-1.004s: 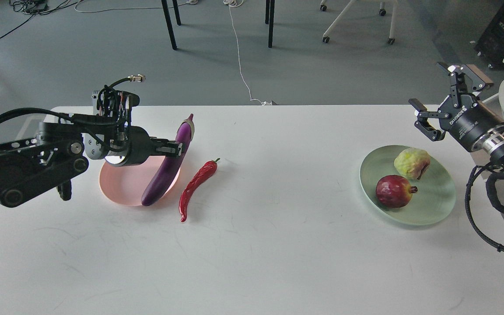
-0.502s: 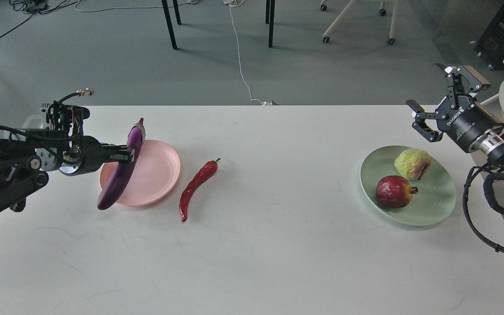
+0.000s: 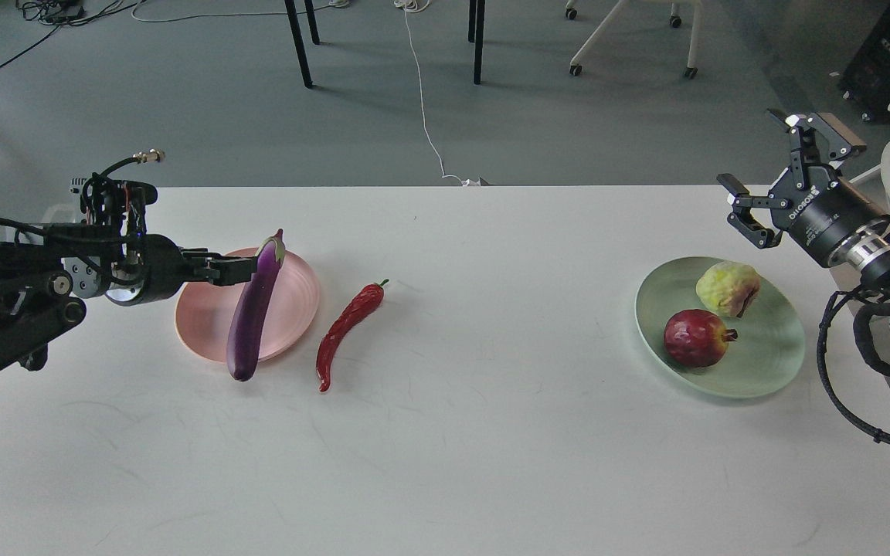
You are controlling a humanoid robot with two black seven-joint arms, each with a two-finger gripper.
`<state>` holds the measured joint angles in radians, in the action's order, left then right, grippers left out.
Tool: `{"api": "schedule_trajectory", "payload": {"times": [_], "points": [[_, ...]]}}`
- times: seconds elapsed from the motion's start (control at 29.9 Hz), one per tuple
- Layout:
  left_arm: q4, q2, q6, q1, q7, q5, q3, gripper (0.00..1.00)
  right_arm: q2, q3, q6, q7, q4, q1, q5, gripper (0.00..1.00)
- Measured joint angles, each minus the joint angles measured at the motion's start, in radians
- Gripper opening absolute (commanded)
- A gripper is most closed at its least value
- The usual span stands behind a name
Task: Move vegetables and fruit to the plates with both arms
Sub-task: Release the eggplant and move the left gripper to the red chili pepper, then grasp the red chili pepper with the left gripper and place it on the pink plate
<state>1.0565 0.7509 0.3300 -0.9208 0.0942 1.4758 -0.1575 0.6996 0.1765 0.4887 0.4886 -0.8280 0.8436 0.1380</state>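
The purple eggplant (image 3: 253, 313) lies slanted across the pale pink plate (image 3: 290, 289), with its lower end over the front rim on the table. My left gripper (image 3: 238, 269) is just left of its upper part, open, with the fingertips beside the eggplant. The red chili pepper (image 3: 344, 328) lies on the table right of the pink plate. The pomegranate (image 3: 694, 337) and the yellow-green fruit (image 3: 725, 287) sit on the pale green plate (image 3: 769, 363). My right gripper (image 3: 754, 150) is open and empty, raised behind that plate.
The white table (image 3: 476, 448) runs across the view, with its far edge behind both plates. Beyond it are grey floor, chair legs (image 3: 478, 46) and a white cable (image 3: 426, 116). My right arm's black cables (image 3: 839, 386) hang over the table's right edge.
My left gripper carried the eggplant left over the pink plate, then let it go. The eggplant dropped to the right onto the plate. My right gripper barely moved.
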Motion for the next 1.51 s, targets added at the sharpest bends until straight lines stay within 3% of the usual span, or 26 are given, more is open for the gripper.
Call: {"api": "schedule_trajectory", "payload": {"times": [0.17,0.4,0.67,1.04,1.17,1.34,1.51], "points": [[0.081,-0.027,-0.015,-0.019,-0.002,0.011,0.0,0.86,0.001,0.0,0.0,0.0,0.001,0.003,0.0,0.95],[0.161,-0.165,-0.026,-0.081,-0.012,0.135,0.011,0.9,0.0,-0.005,0.0,0.0,0.002,0.003,-0.001,0.96],[-0.001,-0.376,-0.016,-0.101,-0.001,0.293,0.054,0.9,0.0,-0.005,0.0,0.0,0.0,-0.003,-0.002,0.96],[-0.117,-0.414,-0.015,-0.091,0.029,0.312,0.141,0.88,0.003,-0.005,0.0,0.0,0.0,-0.005,-0.003,0.96],[-0.127,-0.416,-0.017,-0.084,0.03,0.312,0.143,0.82,0.002,-0.005,0.0,0.0,0.0,-0.006,-0.003,0.96],[-0.144,-0.424,-0.017,-0.071,0.031,0.312,0.144,0.53,0.005,-0.005,0.0,0.0,-0.002,-0.007,-0.002,0.96],[-0.151,-0.429,-0.016,-0.068,0.026,0.312,0.144,0.44,0.01,-0.005,0.0,0.0,-0.004,-0.009,-0.002,0.96]]}}
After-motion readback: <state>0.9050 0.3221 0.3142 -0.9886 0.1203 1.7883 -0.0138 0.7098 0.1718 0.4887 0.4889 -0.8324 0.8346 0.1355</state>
